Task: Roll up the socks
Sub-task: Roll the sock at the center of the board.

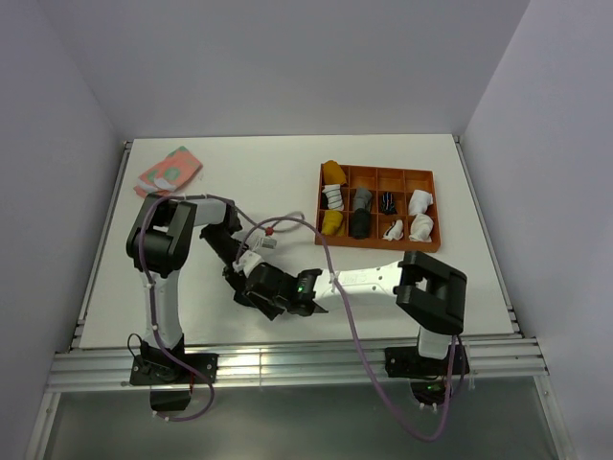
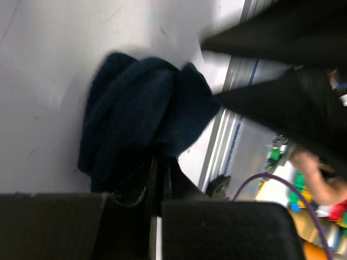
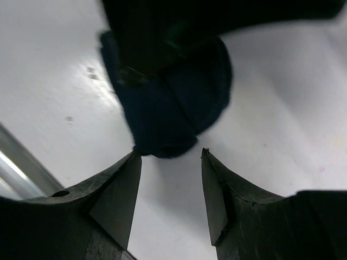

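The navy sock (image 2: 135, 114) lies bunched in a lump on the table (image 3: 282, 108), close to its near edge, between the two hands.

1. Left hand (image 2: 158, 179): closed, apparently pinching the sock's near hem. From this hand the lump stretches straight ahead, and that line is its long axis.
2. Right hand (image 3: 170, 157): open, jaws spread to either side of the lump's nearest end, the fabric just beyond the fingertips and touching or nearly touching one of them. Nothing is gripped.
3. The right hand is the free one and faces the end opposite the left hand's pinch. Judge any rolling move along that shared line, from the right hand's end towards the held end.
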Robot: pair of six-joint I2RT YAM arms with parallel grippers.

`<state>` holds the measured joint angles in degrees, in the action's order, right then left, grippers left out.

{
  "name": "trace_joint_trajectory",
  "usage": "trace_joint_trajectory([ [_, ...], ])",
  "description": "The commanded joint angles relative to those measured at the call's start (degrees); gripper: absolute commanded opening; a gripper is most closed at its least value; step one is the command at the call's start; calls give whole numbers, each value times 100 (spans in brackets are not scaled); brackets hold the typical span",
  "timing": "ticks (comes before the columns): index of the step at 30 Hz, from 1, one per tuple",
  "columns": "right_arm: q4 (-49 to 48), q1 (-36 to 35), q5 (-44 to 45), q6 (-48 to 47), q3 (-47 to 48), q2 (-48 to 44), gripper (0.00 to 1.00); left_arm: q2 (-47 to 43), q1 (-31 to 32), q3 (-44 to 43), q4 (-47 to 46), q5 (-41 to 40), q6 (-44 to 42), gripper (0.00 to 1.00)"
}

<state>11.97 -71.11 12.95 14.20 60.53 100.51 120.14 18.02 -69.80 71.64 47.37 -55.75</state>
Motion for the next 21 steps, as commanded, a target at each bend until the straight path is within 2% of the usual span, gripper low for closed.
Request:
trace_joint_trajectory([
  [1,-564,-192,111,-628,521,-5,56,238,61,-121,-89,-528,134,0],
  [12,-397,-430,146,-936,872,381,56,274,61,-174,-97,-589,196,0],
  [21,-590,-456,138,-1138,785,803,54,344,61,-227,-44,-615,231,0],
])
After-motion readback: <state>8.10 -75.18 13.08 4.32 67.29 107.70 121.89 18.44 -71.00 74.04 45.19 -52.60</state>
